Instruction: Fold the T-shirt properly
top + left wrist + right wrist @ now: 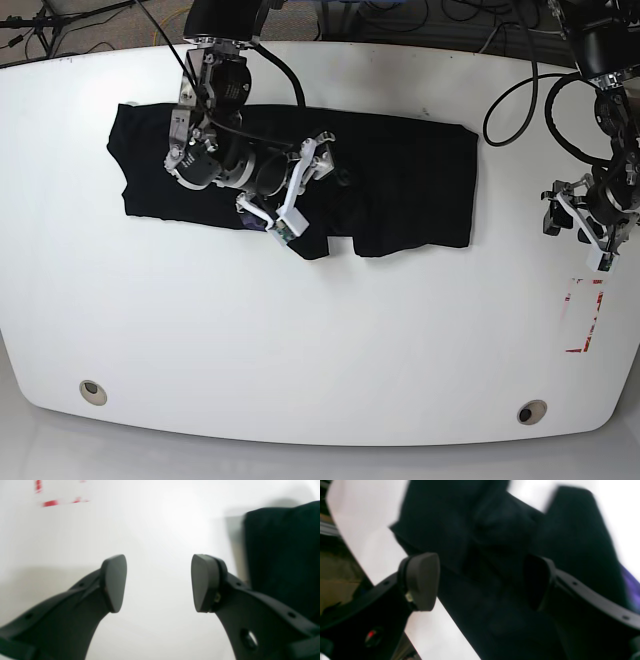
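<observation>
The black T-shirt (400, 180) lies spread sideways across the far half of the white table (300, 340), with folds bunched near its middle. My right gripper (303, 187) hovers over that bunched part, open. In the right wrist view its fingers (422, 581) straddle dark cloth (470, 517) without closing, and a strip of purple print (631, 585) shows at the right edge. My left gripper (572, 232) is open over bare table, well to the right of the shirt. In the left wrist view nothing sits in the left gripper (158, 582), and the shirt's edge (282, 555) is off to the right.
Red tape marks (585, 320) lie on the table near the left gripper, also visible blurred as red marks (50, 503) in the left wrist view. Cables (510, 90) trail over the far edge. Two round holes (92, 391) (530, 411) sit near the front edge.
</observation>
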Controlling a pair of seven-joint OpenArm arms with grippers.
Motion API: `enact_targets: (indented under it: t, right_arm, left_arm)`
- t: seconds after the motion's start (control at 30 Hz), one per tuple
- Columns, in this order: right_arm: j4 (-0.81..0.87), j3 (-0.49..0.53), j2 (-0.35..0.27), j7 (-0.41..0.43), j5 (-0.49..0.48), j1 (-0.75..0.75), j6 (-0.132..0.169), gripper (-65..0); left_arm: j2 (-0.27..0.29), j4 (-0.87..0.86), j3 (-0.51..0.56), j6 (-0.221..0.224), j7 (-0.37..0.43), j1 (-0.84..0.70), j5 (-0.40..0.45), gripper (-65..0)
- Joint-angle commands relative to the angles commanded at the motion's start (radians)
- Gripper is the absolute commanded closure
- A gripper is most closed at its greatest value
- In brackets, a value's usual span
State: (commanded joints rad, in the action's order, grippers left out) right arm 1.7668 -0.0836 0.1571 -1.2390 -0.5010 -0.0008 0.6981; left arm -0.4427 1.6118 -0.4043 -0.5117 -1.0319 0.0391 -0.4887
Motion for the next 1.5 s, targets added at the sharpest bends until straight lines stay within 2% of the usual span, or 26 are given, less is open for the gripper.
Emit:
enact_targets:
  t: [0.47,0.87,0.9,1.0,1.07,1.1,1.13,1.23,1.37,1.5]
  right_arm:
    - [-0.235,0.127,0.000,0.186,-0.008,0.081,0.000,-50.1]
    - [-0.315,0.212,0.000,0.301,-0.006,0.083,0.000,-49.3]
    - [-0.318,0.216,0.000,0.310,-0.008,0.083,0.000,-48.5]
    - [-0.341,0.233,0.000,0.339,-0.005,0.081,0.000,-40.3]
    - [-0.364,0.244,0.000,0.367,-0.008,0.083,0.000,-29.8]
    - [-0.368,0.247,0.000,0.373,-0.008,0.084,0.000,-27.6]
    - [-0.374,0.256,0.000,0.391,-0.002,0.086,0.000,-22.2]
    - [-0.391,0.275,0.000,0.427,0.002,0.087,0.000,-14.1]
    - [-0.399,0.273,-0.017,0.440,0.025,0.087,0.000,-13.6]
    - [-0.382,0.276,-0.021,0.442,0.035,0.087,0.000,-19.8]
  left_arm:
    - [0.003,0.005,0.000,0.000,0.000,-0.052,0.009,-38.1]
    - [0.000,0.009,-0.002,-0.002,0.000,-0.075,0.008,-37.9]
    - [0.000,0.009,-0.002,-0.002,0.000,-0.075,0.008,-37.9]
    - [0.000,0.009,-0.003,-0.002,0.000,-0.075,0.008,-37.9]
    - [0.000,0.009,-0.003,-0.002,0.000,-0.075,0.008,-37.9]
    - [0.000,0.009,-0.003,-0.002,0.000,-0.075,0.008,-37.9]
    - [0.000,0.009,-0.003,-0.002,0.000,-0.075,0.008,-37.9]
    - [0.000,0.009,-0.003,-0.002,0.000,-0.075,0.008,-37.9]
    - [0.000,0.009,-0.003,-0.002,0.000,-0.075,0.008,-37.9]
    - [0.000,0.009,-0.003,-0.002,0.000,-0.075,0.008,-37.9]
